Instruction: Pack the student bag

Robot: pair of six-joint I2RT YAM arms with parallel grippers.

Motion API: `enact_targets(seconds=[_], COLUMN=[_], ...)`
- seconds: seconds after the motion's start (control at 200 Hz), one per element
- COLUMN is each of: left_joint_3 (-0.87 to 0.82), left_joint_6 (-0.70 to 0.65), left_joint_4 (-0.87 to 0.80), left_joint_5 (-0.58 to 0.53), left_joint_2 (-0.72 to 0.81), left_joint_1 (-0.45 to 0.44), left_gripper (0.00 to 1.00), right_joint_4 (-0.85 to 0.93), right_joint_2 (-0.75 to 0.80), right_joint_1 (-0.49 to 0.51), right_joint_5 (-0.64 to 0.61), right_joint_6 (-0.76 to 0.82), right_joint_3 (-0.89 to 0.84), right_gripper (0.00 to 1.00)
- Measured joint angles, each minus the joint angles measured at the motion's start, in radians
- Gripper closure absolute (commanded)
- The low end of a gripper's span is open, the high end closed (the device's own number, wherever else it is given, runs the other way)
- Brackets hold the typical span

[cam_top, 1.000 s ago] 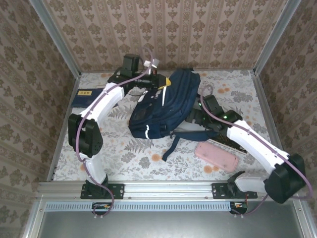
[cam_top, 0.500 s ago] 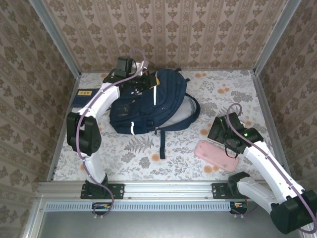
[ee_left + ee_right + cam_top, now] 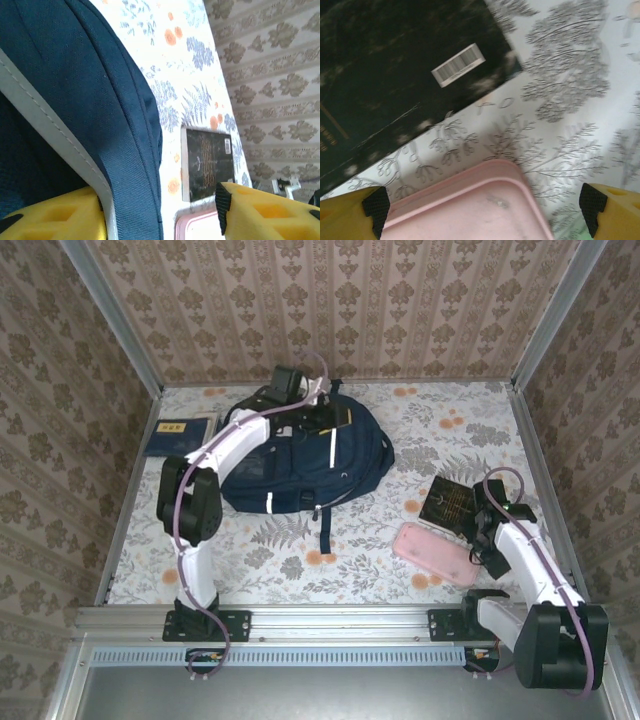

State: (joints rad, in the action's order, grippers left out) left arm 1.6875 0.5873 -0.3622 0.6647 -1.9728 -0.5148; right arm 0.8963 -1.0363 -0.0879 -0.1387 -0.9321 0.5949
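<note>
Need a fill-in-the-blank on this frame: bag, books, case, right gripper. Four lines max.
1. The barcoded book beside the pink case has a ___ cover.
2. The label on the navy book is ___.
3. The right gripper hovers over the pink case with its jaws ___.
4. In the top view, the navy book lies to the ___ of the student bag.

Missing words: black; yellow; open; left.

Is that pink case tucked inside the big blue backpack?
No, the pink case lies on the table beside a black book, well apart from the student bag.
</note>
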Motion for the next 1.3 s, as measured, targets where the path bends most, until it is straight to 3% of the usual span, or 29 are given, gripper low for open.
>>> enact_targets(seconds=[0.14,0.39,0.61,0.78,0.965,1.3], left_joint_3=[-0.114,-0.210,-0.261,-0.303,-0.314,-0.352], left_joint_6=[-0.006,-0.024,-0.045,-0.058,-0.065,-0.079], left_joint_4=[-0.006,-0.005,-0.006,-0.023,-0.032,-0.034], left_joint_5=[-0.012,-0.033,-0.047,-0.062,-0.063,-0.063], left_joint_2=[0.094,0.331,0.395,0.395,0.399,0.464], left_joint_1=[-0.018,-0.016,-0.014,0.001,0.017,0.034], left_gripper=[0.33,0.31,0.31,0.30,0.30,0.30], right_joint_4=[-0.068,-0.124,-0.169,-0.170,-0.109,0.040], right_joint_2=[-0.079,-0.064,-0.079,-0.160,-0.286,-0.412], right_joint_1=[0.051,0.324,0.540,0.692,0.897,1.015], right_joint_5=[0.109,0.239,0.282,0.280,0.242,0.080], right_joint_6=[0.045,0.005,-0.017,0.039,0.174,0.378], right_joint_3=[-0.013,-0.028,-0.025,0.018,0.181,0.361], right_gripper=[0.00,0.00,0.00,0.00,0.00,0.00])
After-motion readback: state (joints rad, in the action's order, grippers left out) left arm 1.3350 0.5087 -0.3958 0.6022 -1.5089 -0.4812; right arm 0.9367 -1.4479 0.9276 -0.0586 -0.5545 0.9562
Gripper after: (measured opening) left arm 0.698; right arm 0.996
